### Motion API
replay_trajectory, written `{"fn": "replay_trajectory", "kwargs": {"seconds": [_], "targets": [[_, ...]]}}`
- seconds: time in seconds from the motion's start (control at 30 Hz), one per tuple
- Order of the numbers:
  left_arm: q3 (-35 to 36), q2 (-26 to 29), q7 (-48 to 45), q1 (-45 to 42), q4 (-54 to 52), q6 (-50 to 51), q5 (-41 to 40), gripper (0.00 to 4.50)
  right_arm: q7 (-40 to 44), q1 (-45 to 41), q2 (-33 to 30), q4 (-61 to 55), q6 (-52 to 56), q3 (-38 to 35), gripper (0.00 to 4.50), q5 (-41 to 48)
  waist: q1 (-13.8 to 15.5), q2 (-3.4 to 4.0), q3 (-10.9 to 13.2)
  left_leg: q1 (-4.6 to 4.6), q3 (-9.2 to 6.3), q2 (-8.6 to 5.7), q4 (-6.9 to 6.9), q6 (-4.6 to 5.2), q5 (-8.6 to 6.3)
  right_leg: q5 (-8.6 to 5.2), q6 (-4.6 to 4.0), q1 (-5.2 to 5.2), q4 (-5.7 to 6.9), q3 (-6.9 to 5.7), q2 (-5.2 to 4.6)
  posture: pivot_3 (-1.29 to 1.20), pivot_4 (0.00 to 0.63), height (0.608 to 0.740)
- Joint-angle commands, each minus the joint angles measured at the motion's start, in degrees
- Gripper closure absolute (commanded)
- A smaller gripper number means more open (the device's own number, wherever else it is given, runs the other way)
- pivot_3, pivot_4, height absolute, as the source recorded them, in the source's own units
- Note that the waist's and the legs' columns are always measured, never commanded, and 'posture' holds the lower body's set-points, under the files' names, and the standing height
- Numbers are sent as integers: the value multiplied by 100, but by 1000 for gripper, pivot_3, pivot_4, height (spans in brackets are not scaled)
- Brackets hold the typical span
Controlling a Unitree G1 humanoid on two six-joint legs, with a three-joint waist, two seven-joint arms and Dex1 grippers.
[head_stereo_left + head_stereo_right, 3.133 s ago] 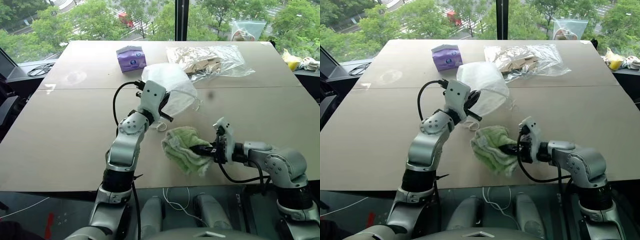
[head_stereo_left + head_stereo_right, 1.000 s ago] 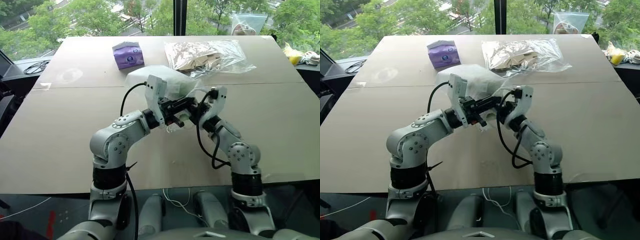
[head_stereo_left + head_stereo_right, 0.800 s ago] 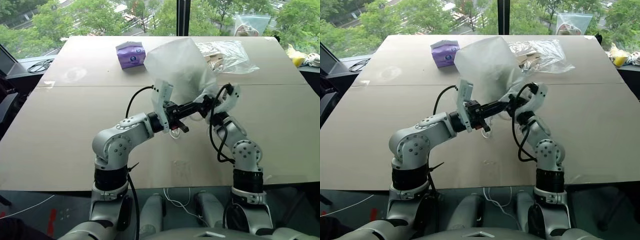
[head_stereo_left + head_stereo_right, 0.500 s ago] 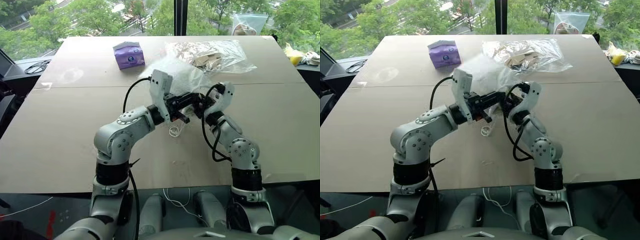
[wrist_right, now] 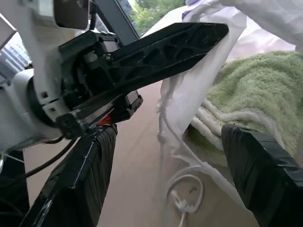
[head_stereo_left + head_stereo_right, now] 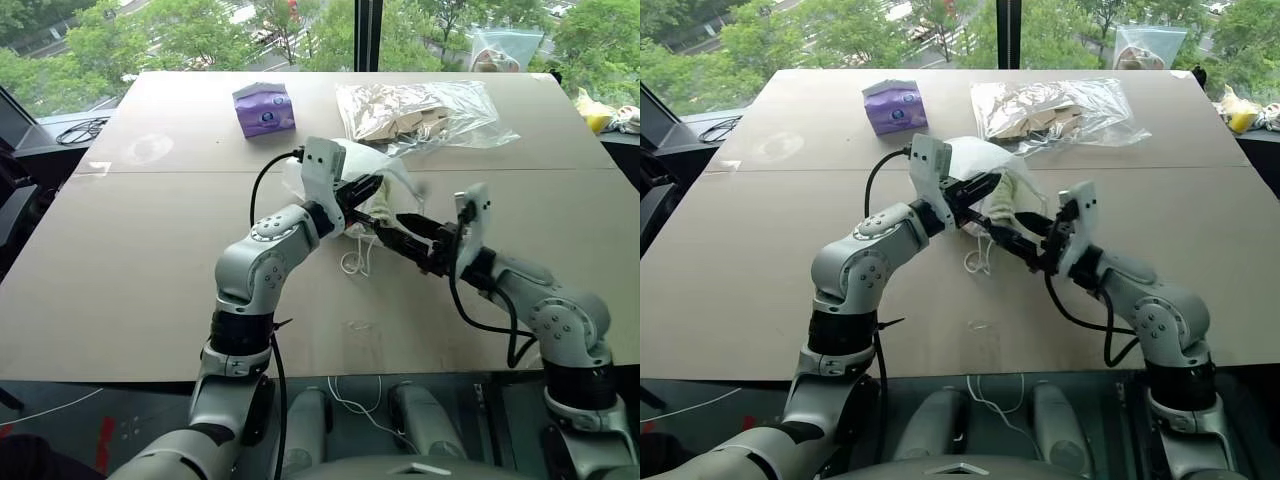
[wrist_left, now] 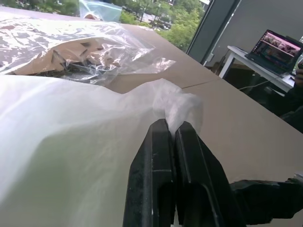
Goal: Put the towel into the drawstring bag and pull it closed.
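Observation:
The white drawstring bag (image 6: 388, 165) lies on the table's middle with its mouth facing my right arm. The light-green towel (image 5: 251, 94) sits inside it, seen through the open mouth. My left gripper (image 6: 374, 188) is shut on the bag's mouth edge, and its fingers (image 7: 165, 137) pinch the thin white fabric. My right gripper (image 6: 390, 224) stands open just outside the mouth, pointing at it, holding nothing. Its fingers (image 5: 80, 184) are spread wide. The white cord loops (image 6: 353, 262) lie on the table below the mouth.
A purple packet (image 6: 263, 108) sits at the back left of the bag. A clear plastic bag of beige items (image 6: 420, 110) lies right behind it. Yellow things (image 6: 585, 105) rest at the far right edge. The table ends close in front of me.
The bag, held up in the air earlier, has come down onto the table. My right gripper has opened and drawn back out of the bag's mouth, leaving the towel inside.

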Motion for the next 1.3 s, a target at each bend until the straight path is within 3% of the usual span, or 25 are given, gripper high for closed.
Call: {"fn": "replay_trajectory", "kwargs": {"seconds": [0.03, 0.17, 0.23, 0.53, 0.63, 0.83, 0.97, 1.07, 1.17, 1.27, 1.3], "targets": [[3, -8, -35, -44, -73, -173, 41, 4500, -164, -43, -21, 113, -834, -485, 729, -557, -11, -1, 0, 0, 2, 0, 2, 0, 0, 0, 1, 0, 0, 1, 0, 0, 150, 740], [-12, -13, -59, -55, -32, -215, 51, 4500, -259, 177, -622, 708, -1437, 214, 729, -2137, -6, 0, 0, 7, 3, 3, 4, 0, 0, 1, 1, -1, 7, 5, 5, 0, 150, 740], [-20, -18, -61, -61, -40, -210, 43, 4500, -114, 238, -755, 834, -1637, 525, 729, -2489, 2, -1, 0, 5, 5, 2, 4, 0, 1, 0, 1, -1, 5, 5, 3, 0, 150, 740], [-37, 26, -103, -57, -71, -178, 34, 4500, -414, -293, -280, 2074, -2340, 944, 729, -3551, -2, -2, 0, 6, 10, 1, 10, -1, 1, 2, 3, -1, 6, 12, 4, 0, 150, 740], [-6, 12, -54, -67, -80, -113, 6, 4500, -567, -412, -114, 2393, -2620, 810, 1520, -3735, 0, -1, 0, 5, 11, 1, 11, -1, 1, 3, 3, 0, 6, 13, 3, 0, 150, 740], [191, -85, -162, -10, -200, 79, -380, 4500, -675, -473, 79, 2468, -2836, 499, 4378, -3753, 6, -2, 0, 2, 10, -1, 8, -1, 1, 15, -17, 0, 5, 13, 0, 0, 150, 740], [337, -186, -268, -15, -172, -91, -566, 4500, -760, -522, 129, 2462, -2830, 399, 4486, -3849, -6, -1, 0, 5, 10, 0, 8, -1, 1, 14, -16, 0, 7, 13, 2, 0, 150, 740], [360, -123, -533, 16, -247, -93, -747, 3694, -805, -581, 135, 2521, -2839, 331, 4500, -3890, -4, -1, 0, 6, 9, 0, 8, -1, 1, 14, -15, 0, 9, 13, 3, 0, 150, 740], [277, 55, -650, 22, -364, -107, -686, 2327, -845, -656, 154, 2585, -2867, 274, 4500, -3929, -9, -1, 0, 6, 12, 0, 9, -2, 1, 14, -16, 0, 9, 14, 2, 0, 150, 740], [539, 395, -1193, 86, -636, 160, -1263, 1065, -859, -717, 197, 2612, -2867, 240, 4500, -3964, -25, -1, 0, 6, 10, 0, 8, -2, 1, 14, -17, 0, 9, 14, 3, 0, 150, 740], [598, 531, -1370, 122, -709, 243, -1446, 1065, -857, -725, 207, 2610, -2864, 234, 4500, -3972, -25, -1, 0, 6, 10, 2, 7, -2, 1, 14, -17, -2, 9, 14, 4, 0, 150, 740]]}}
